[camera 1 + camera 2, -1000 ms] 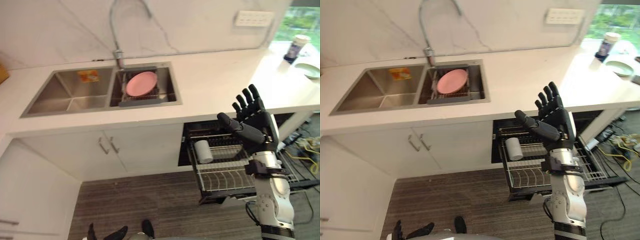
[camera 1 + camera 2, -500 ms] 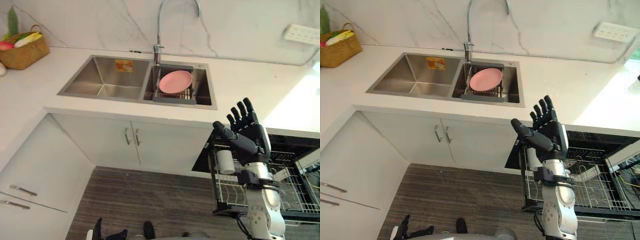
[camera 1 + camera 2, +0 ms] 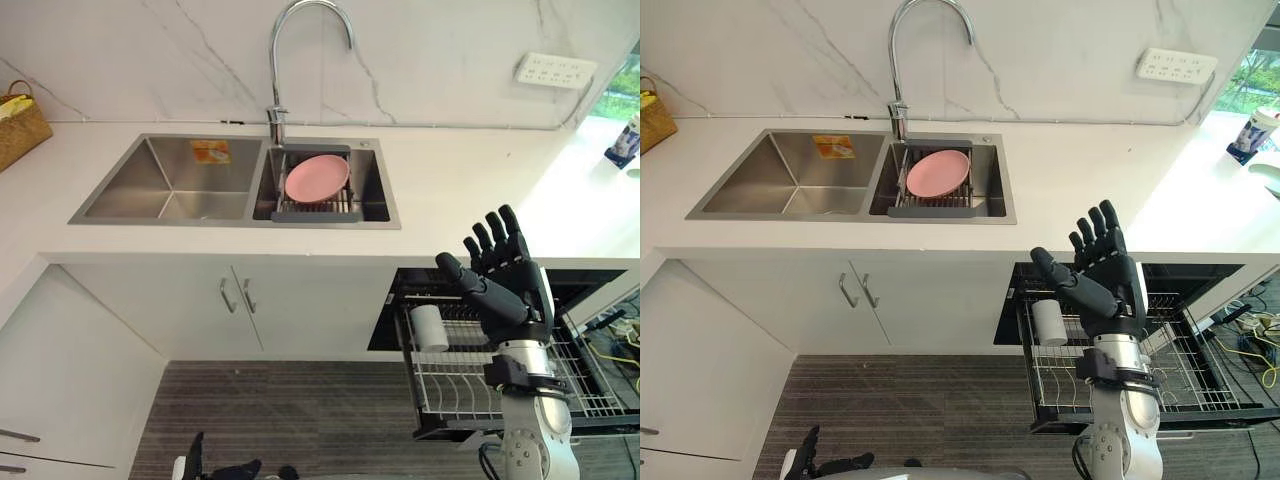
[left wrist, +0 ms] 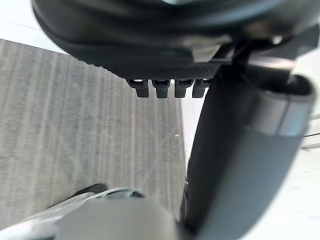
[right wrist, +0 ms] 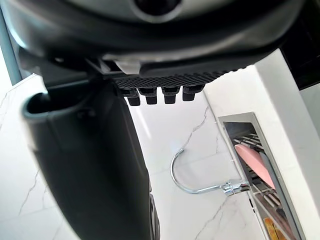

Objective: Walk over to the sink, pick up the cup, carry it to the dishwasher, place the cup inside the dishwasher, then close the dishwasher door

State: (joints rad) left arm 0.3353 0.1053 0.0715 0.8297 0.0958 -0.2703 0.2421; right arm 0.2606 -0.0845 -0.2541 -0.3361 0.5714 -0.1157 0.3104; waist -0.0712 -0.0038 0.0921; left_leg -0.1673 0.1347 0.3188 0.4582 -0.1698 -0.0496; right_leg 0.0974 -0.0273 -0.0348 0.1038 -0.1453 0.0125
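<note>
One white cylindrical cup (image 3: 430,328) sits in the wire rack (image 3: 470,388).

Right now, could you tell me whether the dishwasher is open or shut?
Open: the dishwasher rack is pulled out, with the cup resting in it.

A pink plate (image 3: 316,178) leans in a dark rack (image 3: 310,213) right under the tall curved tap (image 3: 276,118). The white surface (image 3: 470,180) runs along a marble wall (image 3: 150,60) with a white socket strip (image 3: 555,70) fixed to it on the right. A wicker basket (image 3: 20,125) sits at the far left end, and a blue and white container (image 3: 1250,135) at the far right. Below are white cabinet doors (image 3: 190,305) with slim metal handles (image 3: 225,295) and a grey striped floor (image 3: 280,420).
</note>
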